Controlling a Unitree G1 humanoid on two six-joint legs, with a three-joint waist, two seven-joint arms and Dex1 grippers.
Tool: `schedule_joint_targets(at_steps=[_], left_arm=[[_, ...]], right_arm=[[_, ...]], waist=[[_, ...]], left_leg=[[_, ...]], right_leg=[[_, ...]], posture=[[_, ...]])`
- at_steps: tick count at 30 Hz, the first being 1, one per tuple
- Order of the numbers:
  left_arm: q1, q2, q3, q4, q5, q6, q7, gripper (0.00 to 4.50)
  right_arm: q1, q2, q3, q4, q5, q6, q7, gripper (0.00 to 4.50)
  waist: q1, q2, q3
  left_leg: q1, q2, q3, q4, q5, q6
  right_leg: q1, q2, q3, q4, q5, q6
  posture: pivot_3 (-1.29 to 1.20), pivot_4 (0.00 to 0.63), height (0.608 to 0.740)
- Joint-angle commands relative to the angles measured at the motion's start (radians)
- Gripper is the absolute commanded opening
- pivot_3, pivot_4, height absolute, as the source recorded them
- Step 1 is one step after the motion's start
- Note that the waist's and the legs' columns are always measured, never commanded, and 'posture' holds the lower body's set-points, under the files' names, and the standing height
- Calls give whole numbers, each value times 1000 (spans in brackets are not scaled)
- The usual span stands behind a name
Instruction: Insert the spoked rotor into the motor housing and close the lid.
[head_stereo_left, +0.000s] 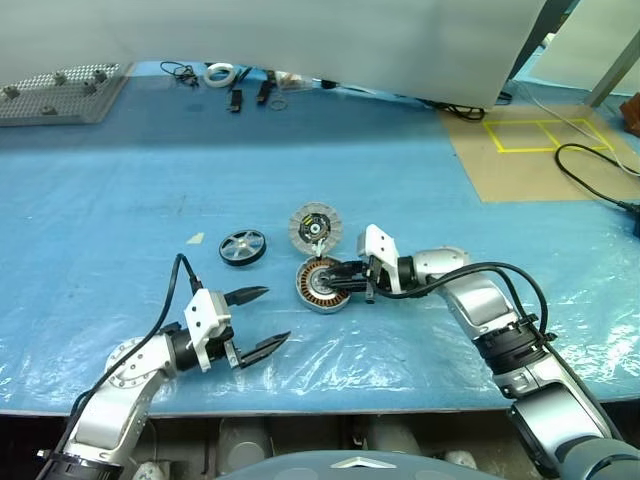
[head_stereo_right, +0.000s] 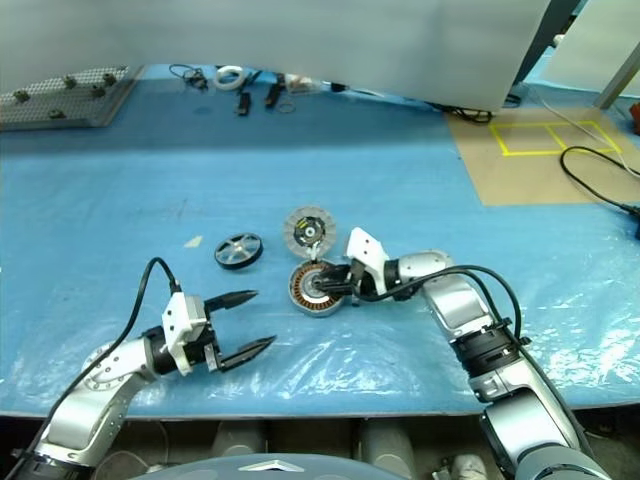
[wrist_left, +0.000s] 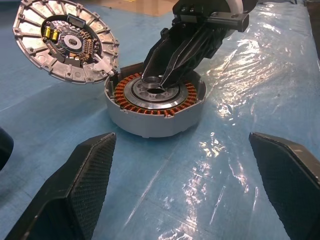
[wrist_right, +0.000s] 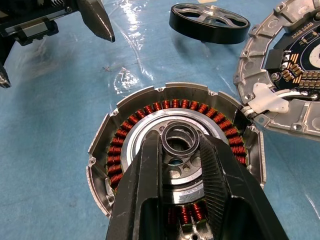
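Nearest, the left gripper (head_stereo_left: 262, 320) hung wide open, holding nothing. Beyond it at one o'clock, the right gripper (wrist_right: 181, 150) pinched a small metal ring just over the motor housing (head_stereo_left: 322, 285)'s central hub. The lid (head_stereo_left: 315, 227) leaned behind; the spoked rotor (head_stereo_left: 242, 246) lay at ten o'clock.

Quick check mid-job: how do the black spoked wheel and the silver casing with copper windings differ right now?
The black spoked rotor has open gaps between its spokes; the silver motor housing holds a ring of copper windings. The rotor lies alone, untouched, to the housing's left; the housing has the right gripper closed on a small metal ring just over its centre hub, with the ribbed grey lid leaning at its rim. Both are round and rest on the blue table.
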Motion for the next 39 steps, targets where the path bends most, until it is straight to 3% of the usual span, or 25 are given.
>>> schedule_joint_targets(at_steps=[1,33,37,39], left_arm=[[-1,-10,-7,-22,7,-24,11,4500],[-6,-13,-10,-31,6,-15,20,4500],[-9,-11,-10,-27,6,-15,17,4500],[-9,-11,-10,-27,5,-14,17,4500]], right_arm=[[-14,7,3,18,-11,-25,13,663],[3,-6,22,38,-77,-81,46,663],[8,-15,27,31,-78,-74,55,1918],[10,-19,24,23,-73,-65,58,1918]], waist=[[0,0,0],[0,0,0],[-1,0,0],[-1,-1,0]], left_leg=[[0,0,0,0,0,0],[1,0,0,0,0,0],[1,0,0,0,0,1],[1,0,0,0,0,1]], right_leg=[[0,0,0,0,0,0],[0,0,0,1,0,0],[0,0,0,1,0,0],[0,0,0,2,0,0]], posture=[[0,150,740],[0,150,740],[0,150,740],[0,150,740]])
